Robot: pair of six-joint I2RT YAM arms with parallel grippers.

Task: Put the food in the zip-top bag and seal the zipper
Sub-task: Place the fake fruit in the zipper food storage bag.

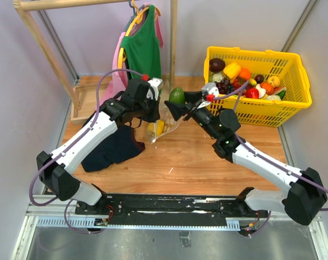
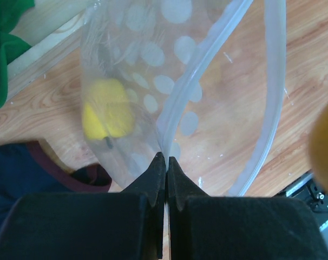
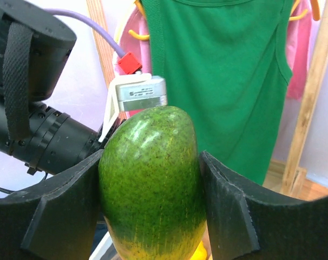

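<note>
The clear dotted zip-top bag hangs open at the table's middle, with a yellow toy food inside. In the left wrist view the bag, its zipper strip and the yellow piece show. My left gripper is shut on the bag's rim and holds it up. My right gripper is shut on a green mango, held just above the bag's mouth. In the right wrist view the mango fills the space between the fingers.
A yellow basket with several toy fruits and vegetables stands at the back right. A dark navy cloth lies at the left. A wooden rack with a green shirt and a pink one stands behind.
</note>
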